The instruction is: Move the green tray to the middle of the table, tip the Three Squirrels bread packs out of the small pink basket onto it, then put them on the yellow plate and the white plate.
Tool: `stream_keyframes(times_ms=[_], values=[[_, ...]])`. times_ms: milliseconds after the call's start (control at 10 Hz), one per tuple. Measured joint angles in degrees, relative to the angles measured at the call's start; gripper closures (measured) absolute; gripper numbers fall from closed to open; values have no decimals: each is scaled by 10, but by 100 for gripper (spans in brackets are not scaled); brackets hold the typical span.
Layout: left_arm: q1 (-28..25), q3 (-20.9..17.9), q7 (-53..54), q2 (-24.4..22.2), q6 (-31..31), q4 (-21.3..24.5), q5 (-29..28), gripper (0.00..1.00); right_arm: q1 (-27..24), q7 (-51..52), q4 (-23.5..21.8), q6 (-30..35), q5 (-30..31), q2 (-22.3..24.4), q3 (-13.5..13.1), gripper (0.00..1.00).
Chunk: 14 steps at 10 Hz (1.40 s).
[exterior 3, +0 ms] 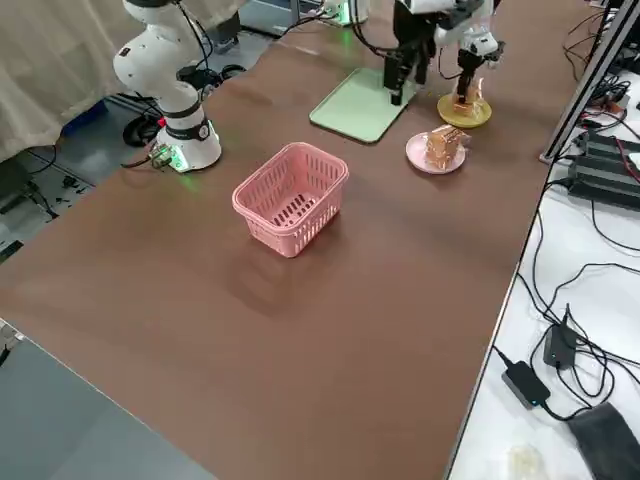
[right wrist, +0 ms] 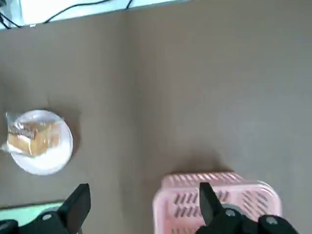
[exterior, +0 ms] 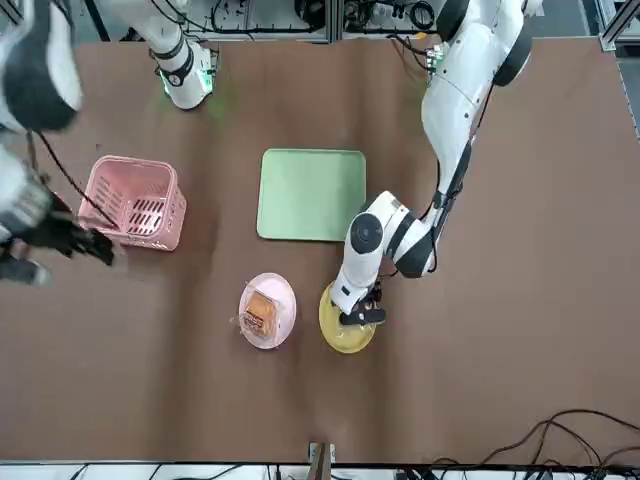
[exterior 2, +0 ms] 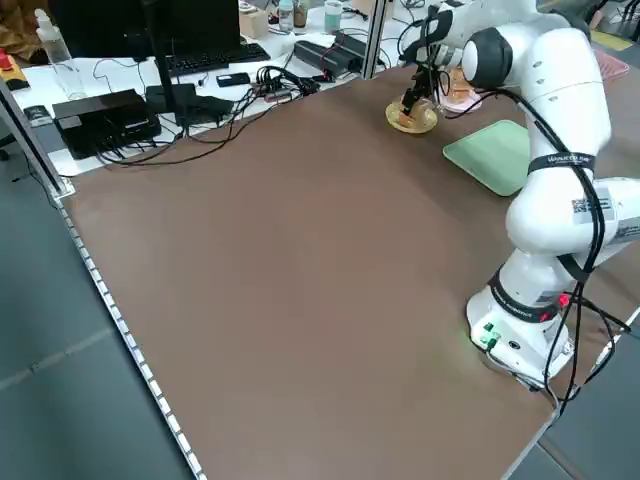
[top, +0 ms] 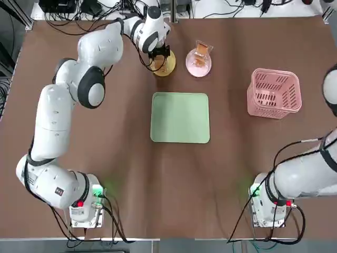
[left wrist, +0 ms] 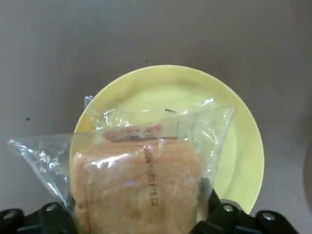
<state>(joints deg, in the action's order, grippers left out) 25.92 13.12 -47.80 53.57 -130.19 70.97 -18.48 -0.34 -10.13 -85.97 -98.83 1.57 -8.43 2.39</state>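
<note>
L end effector (left wrist: 131, 222) over small round yellow plate (left wrist: 243, 146), fingers spread beside clear bread pack (left wrist: 141, 180) on it, R end effector (right wrist: 141, 207) spread, empty, above pink slatted basket (right wrist: 214, 195), pale green tray (top: 180, 117) mid worktop (top: 158, 179).

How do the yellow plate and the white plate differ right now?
The yellow plate has the left claw right over it, with a bread pack between the fingers; the white plate holds bread with no claw near. The yellow one lies nearer the left arm. Both are small, round and beyond the green tray.
</note>
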Motion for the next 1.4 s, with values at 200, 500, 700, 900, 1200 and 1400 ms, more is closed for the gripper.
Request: stream_keyframes(times_ms=[200, 500, 700, 900, 1200, 1400], values=[[0, 0, 0, 1, -1, 0, 0, 0, -31, 48, -51, 30, -5, 62, 1, 1], [0, 0, 0, 1, -2, -1, 0, 0, -45, 62, -70, 65, -6, 86, -4, 1], [-1, -1, 0, 1, -2, -4, 0, 0, -44, 70, -72, 65, -7, 86, -4, 1], [-3, -1, 0, -4, -2, -7, 0, 0, -44, 76, -73, 65, -26, 86, -3, 1], [-4, 0, 0, -18, 2, -8, 10, 0, -43, 77, -73, 65, -32, 86, -1, 1], [-8, 0, 0, -30, 16, -9, 23, 0, -43, 77, -73, 65, -33, 86, 0, 1]])
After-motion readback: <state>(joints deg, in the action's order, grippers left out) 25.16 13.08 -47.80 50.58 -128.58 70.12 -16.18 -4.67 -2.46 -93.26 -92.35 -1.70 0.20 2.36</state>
